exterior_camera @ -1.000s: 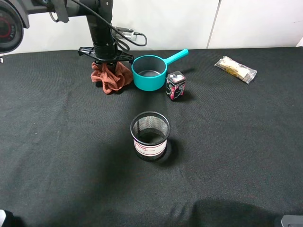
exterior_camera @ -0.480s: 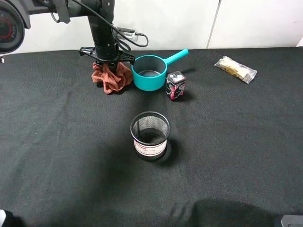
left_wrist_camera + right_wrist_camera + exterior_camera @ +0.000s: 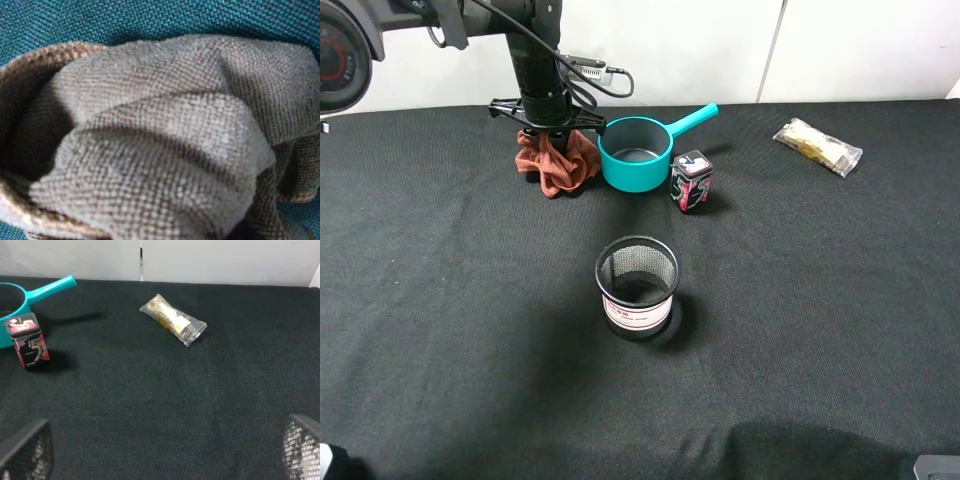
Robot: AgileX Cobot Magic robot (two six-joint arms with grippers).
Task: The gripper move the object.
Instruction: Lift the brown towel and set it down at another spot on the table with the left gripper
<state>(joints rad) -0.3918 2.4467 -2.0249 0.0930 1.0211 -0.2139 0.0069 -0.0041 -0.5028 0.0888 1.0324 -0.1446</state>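
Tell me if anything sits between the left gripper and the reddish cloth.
Nothing visible does. The left gripper sits right on top of the cloth, whose folds fill the left wrist view. The teal pot stands close beside the cloth, not between them.

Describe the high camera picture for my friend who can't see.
Jaws on the left arm hold a bunched red cloth beside a teal pot at the back of a table. A tin, a mesh cup and a snack packet sit apart.
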